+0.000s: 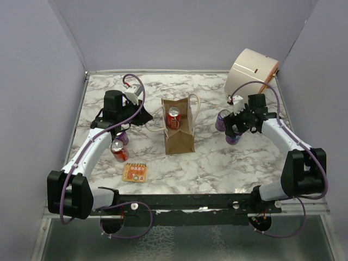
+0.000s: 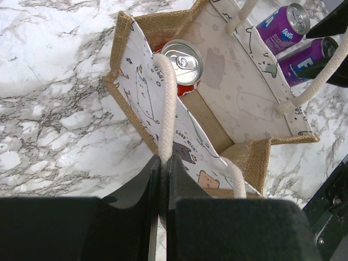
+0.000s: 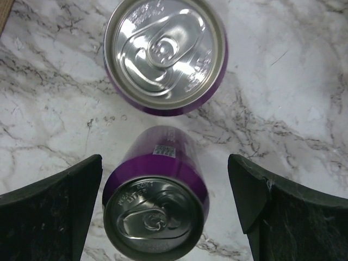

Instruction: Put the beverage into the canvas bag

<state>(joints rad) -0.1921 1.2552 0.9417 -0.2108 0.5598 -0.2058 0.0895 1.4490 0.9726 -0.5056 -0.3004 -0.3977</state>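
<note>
The canvas bag [image 1: 179, 136] stands upright mid-table with its mouth open, and a red beverage can [image 1: 174, 117] stands inside it. In the left wrist view that red can [image 2: 182, 62] rests in a corner of the bag [image 2: 239, 103]. My left gripper [image 2: 163, 163] is shut on the bag's cream rope handle [image 2: 166, 103]. Right of the bag stand two purple beverage cans [image 1: 222, 120]. My right gripper [image 3: 165, 168] hangs open over the nearer purple can [image 3: 155, 201], a finger on each side and neither touching. The second purple can [image 3: 166, 54] stands just beyond it.
A large cream drum-shaped container [image 1: 251, 69] lies tipped at the back right corner. Another red can [image 1: 118, 149] and a purple can [image 1: 124, 136] stand under my left arm. A flat orange snack packet [image 1: 135, 172] lies near the front edge. Grey walls enclose the table.
</note>
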